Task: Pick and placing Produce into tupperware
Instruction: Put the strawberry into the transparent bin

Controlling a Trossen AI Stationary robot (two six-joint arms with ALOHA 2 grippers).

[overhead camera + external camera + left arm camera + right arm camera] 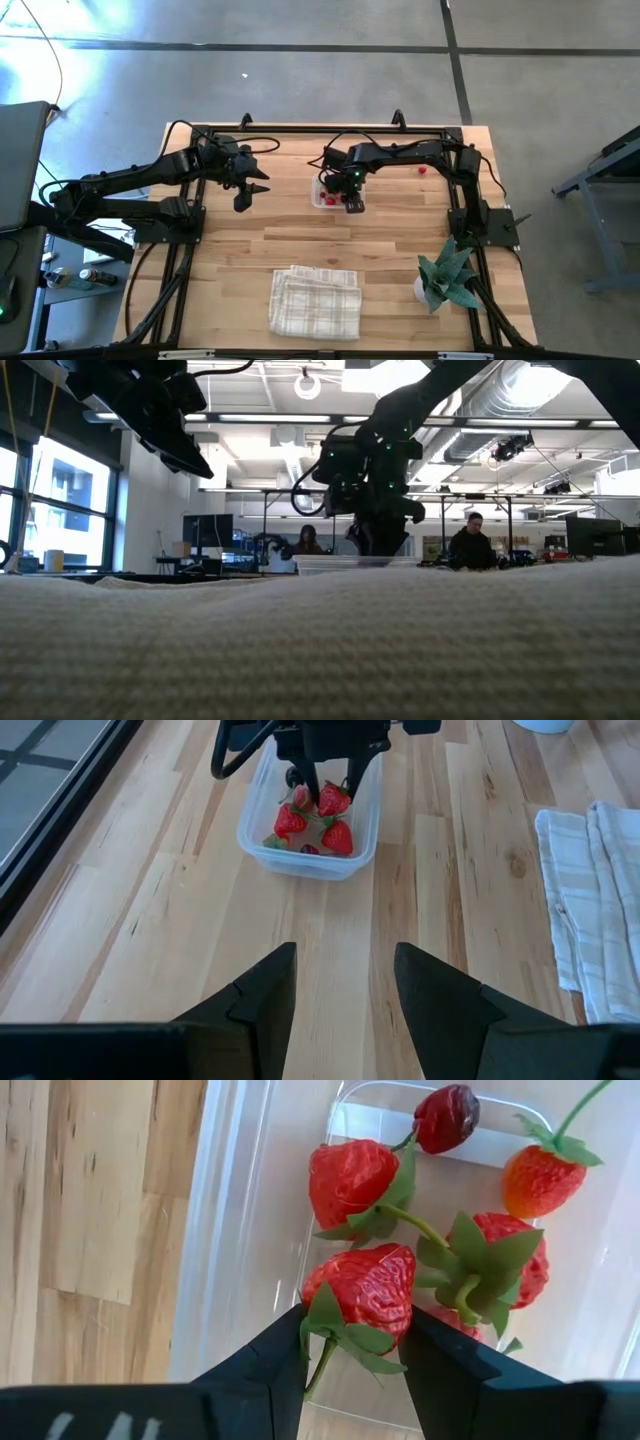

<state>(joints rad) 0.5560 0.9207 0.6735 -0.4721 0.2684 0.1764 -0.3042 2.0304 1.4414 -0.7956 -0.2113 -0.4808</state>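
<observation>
The clear tupperware [300,860] stands on the wooden table with several red strawberries [290,822] and one dark piece [447,1115] in it. My right gripper [350,1355] reaches down into it and is shut on one strawberry [362,1290]. In the high view this gripper [352,203] is over the container's right part. My left gripper [345,985] hovers open and holds nothing, to the left of the tupperware [328,195] and above the table. One more red piece [422,170] lies on the table at the far right. My right gripper pinches the strawberry between its two fingers [270,1370], on the two sides of its leafy stem end [345,1330]. The fingers come steeply from above, pointing down into the tupperware. The red body sticks out past the fingertips, above the other pieces; whether it rests on them I cannot tell.
A folded white checked cloth [315,300] lies near the front edge and fills the low view's foreground [320,650]. A green plant in a white pot [447,280] stands at the front right. Bare wood lies between the cloth and the tupperware.
</observation>
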